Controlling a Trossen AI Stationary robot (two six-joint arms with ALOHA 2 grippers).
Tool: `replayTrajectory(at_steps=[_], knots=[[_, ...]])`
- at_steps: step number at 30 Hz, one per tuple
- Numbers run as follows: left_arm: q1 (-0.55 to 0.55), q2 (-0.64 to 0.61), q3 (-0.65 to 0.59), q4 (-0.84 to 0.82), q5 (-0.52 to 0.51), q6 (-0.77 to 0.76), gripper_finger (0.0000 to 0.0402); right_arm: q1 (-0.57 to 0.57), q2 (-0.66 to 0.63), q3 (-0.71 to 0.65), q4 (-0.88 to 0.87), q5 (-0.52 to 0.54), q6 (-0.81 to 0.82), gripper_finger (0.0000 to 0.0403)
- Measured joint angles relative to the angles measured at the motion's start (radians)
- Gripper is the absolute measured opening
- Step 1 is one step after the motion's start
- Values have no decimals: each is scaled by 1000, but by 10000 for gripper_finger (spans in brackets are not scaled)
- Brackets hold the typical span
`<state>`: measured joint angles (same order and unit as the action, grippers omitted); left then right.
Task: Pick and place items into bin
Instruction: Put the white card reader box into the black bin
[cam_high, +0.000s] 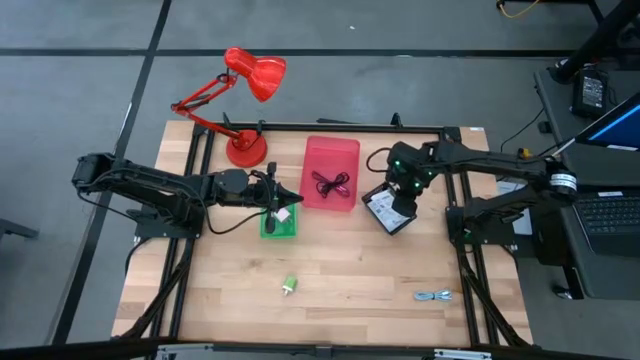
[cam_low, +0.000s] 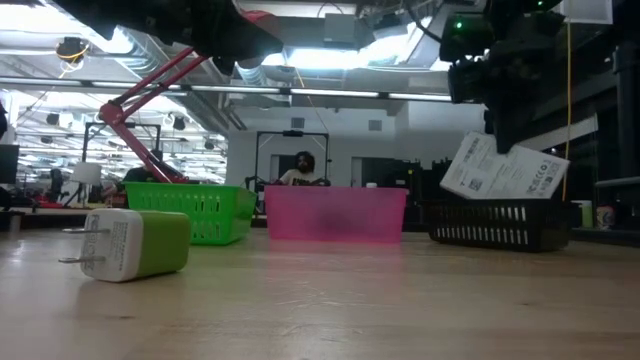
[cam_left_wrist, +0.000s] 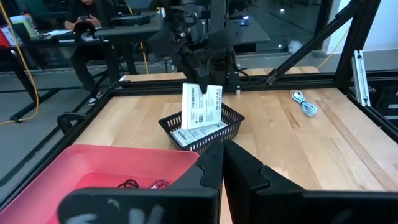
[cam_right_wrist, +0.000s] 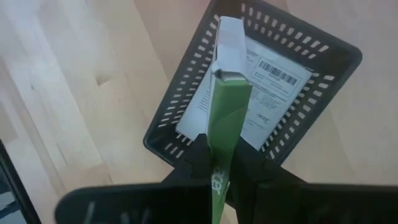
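Observation:
My right gripper (cam_high: 403, 198) is shut on a white printed packet (cam_left_wrist: 202, 106) with a green edge (cam_right_wrist: 227, 102), above a black mesh basket (cam_high: 372, 208). A second white packet (cam_right_wrist: 273, 93) lies flat in that basket. My left gripper (cam_left_wrist: 222, 163) is shut and holds nothing; it hovers between the green basket (cam_high: 278, 224) and the pink bin (cam_high: 330, 150). Dark coiled cables (cam_high: 330, 184) lie on the pink bin's floor. A small green and white piece (cam_low: 130, 243) rests on its side on the table near the front. A blue-grey cable (cam_high: 433, 296) lies at the front right. My right gripper pinches the packet's upper end (cam_right_wrist: 217, 152) between its two fingers, which come from above and point steeply down. The packet hangs below them, tilted, and its lower end (cam_left_wrist: 198, 124) reaches inside the basket's rim. Whether it touches the packet lying there, I cannot tell.
A red desk lamp (cam_high: 245, 100) stands at the table's far left. A black frame rail (cam_left_wrist: 298, 73) runs round the table. Bare wood lies open across the middle and front. A person sits at a desk in the room beyond the table.

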<state>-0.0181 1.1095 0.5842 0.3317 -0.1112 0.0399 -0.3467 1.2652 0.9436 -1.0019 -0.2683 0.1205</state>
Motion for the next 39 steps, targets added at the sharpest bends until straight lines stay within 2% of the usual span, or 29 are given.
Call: replayTrajectory(at_steps=[22,31,36,39], knots=[[0,0,0,0,0,0,8,-76,107,2,28,-112,-76,16],[0,0,0,0,0,0,7,-76,152,0,51,-82,-78,52],[0,0,0,0,0,0,6,-75,154,0,55,-2,-73,60],[0,0,0,0,0,0,4,-75,154,0,59,6,-73,61]])
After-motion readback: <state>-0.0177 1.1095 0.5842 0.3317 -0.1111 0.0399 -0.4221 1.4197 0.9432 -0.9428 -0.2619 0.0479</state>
